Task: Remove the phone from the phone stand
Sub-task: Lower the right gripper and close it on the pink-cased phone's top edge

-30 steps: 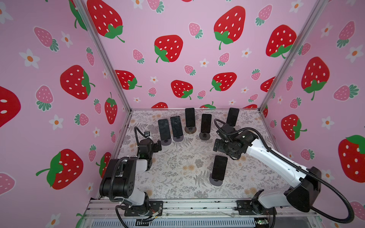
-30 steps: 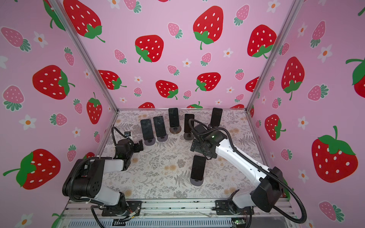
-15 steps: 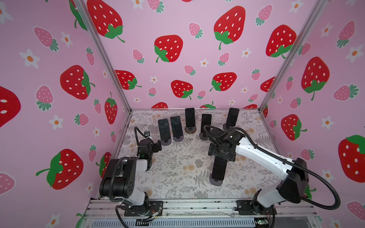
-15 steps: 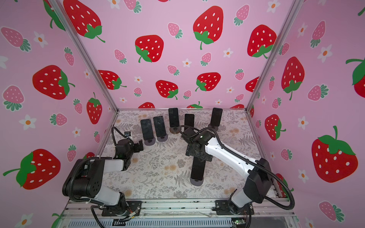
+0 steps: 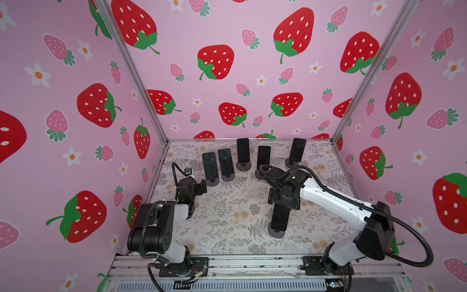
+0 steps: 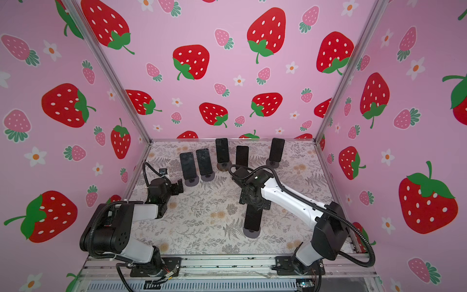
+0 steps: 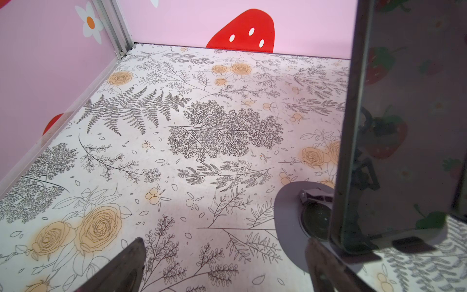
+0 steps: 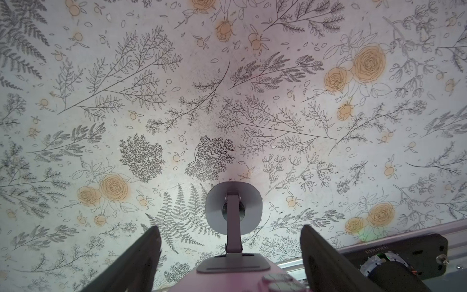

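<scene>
- Right gripper (image 8: 230, 227): jaws spread, one finger (image 8: 141, 257) on either side of the phone's top end. A gap shows beside at least one finger, so I read it as released, with no clamp made.
- Phone (image 5: 279, 218): the one nearest the front, propped upright on its phone stand (image 5: 276, 232). In both top views the right wrist covers its upper part and the dark screen shows below. In the right wrist view its pinkish back and camera bumps lie between the fingers, with the stand's arm and round base beyond.
- Left gripper (image 7: 225, 241): jaws wide, nothing between them. It sits low at the left, just beside the leftmost phone (image 7: 404, 126) of the back row and that phone's base (image 7: 290, 215). It touches neither, as far as I can tell.
- Back row (image 5: 243, 151): five more dark phones on round-based stands, well apart from the front phone.
- Floral table (image 5: 227, 215) underneath, strawberry walls around.
- Progress, my reading: the approach is done and the gripper is lined up over the phone. The grasp is not yet made and the phone is seated on its stand.
- Left to do: close on the long edges, lift clear of the stand's lip, carry off and set down.
- Watch: the stand looks light, so a tilted pull could drag or tip it along with the phone.
</scene>
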{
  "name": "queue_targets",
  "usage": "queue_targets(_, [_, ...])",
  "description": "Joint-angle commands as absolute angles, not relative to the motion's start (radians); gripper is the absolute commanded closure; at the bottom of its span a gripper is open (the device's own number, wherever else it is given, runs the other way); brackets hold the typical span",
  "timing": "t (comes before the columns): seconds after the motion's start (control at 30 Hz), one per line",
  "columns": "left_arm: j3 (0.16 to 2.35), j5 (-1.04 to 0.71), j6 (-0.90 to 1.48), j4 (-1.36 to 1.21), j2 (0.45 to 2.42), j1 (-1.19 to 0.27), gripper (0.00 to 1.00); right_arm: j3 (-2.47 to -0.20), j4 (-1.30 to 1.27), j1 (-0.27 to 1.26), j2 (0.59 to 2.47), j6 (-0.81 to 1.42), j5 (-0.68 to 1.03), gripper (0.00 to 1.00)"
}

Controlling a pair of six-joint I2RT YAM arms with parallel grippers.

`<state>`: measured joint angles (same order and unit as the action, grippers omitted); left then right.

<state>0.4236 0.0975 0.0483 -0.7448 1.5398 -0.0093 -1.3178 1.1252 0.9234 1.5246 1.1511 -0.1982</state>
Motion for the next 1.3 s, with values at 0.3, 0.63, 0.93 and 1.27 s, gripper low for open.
queue_targets(0.3, [0.449,0.112,0.032,-0.775,1.548,-0.011,0.01,-1.26,1.126,0.951,1.458,1.196,-0.182,0.17])
queue_targets(0.63, [0.45,0.112,0.032,-0.775,1.547,-0.011,0.01,-1.254,1.135,0.958,1.459,1.222,-0.161,0.16])
queue_targets(0.93, [0.45,0.112,0.032,-0.775,1.547,-0.012,0.01,-1.264,1.138,0.967,1.465,1.222,-0.158,0.22])
queue_targets(1.27, [0.449,0.112,0.031,-0.777,1.547,-0.011,0.01,-1.276,1.146,0.98,1.494,1.197,-0.165,0.24])
